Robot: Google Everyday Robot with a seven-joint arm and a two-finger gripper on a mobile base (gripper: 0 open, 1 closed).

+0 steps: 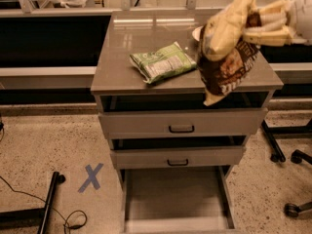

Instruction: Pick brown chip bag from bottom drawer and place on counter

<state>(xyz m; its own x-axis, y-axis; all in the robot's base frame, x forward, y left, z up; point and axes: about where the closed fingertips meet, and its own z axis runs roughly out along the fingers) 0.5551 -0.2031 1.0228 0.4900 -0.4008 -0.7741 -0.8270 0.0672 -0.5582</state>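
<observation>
My gripper [256,26] comes in from the upper right and is shut on the brown chip bag [226,57], pinching its pale yellow top. The bag hangs in the air over the right front part of the counter [122,57], its lower end just past the front edge. The bottom drawer [175,199] is pulled out below, and its grey floor is bare.
A green and white snack bag [162,61] lies on the middle of the counter. A white bowl [196,32] sits behind the held bag, mostly hidden. Two upper drawers [181,126] are slightly open. A blue tape X [91,176] marks the floor at left. Chair wheels [292,208] stand at right.
</observation>
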